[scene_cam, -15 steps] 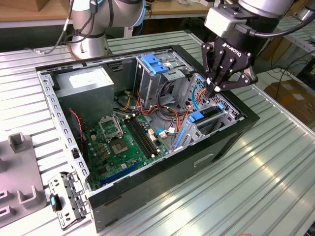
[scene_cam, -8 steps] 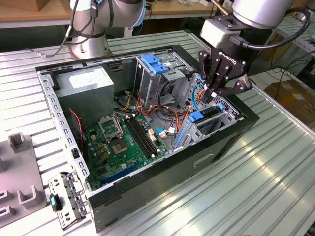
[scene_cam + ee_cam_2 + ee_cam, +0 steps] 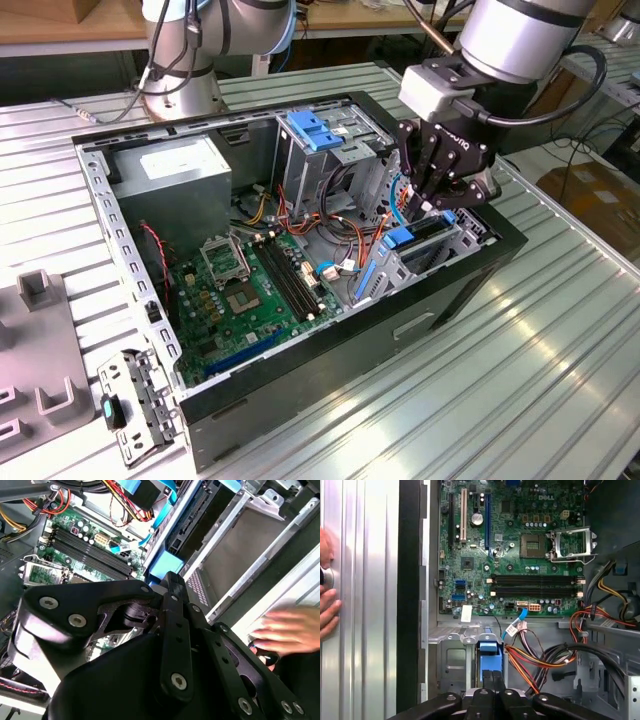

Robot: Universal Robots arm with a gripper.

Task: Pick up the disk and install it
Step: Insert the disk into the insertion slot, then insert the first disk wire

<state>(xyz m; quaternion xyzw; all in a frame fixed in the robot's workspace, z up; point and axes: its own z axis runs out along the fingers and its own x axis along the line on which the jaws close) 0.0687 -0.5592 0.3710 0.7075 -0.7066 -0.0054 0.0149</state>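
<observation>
The disk (image 3: 425,240), dark with a blue carrier bracket (image 3: 399,238), stands on edge in the metal drive cage (image 3: 440,262) at the front corner of the open computer case, on the exterior view's right. My gripper (image 3: 432,207) hangs right above it, fingers shut together. In the first wrist view the fingertips (image 3: 487,677) meet the end of the blue bracket (image 3: 488,652). The second wrist view shows a finger (image 3: 172,587) against the bracket (image 3: 165,565), with the disk's black edge (image 3: 192,520) lying in the cage slot. Nothing shows between the fingers.
A person's hand (image 3: 327,605) rests on the ribbed table beside the case, also blurred (image 3: 290,630) in the second wrist view. Inside the case are the motherboard (image 3: 240,290), grey power supply (image 3: 180,172), loose cables (image 3: 335,232) and a blue latch (image 3: 314,130) on the rear cage. A second arm's base (image 3: 185,90) stands behind.
</observation>
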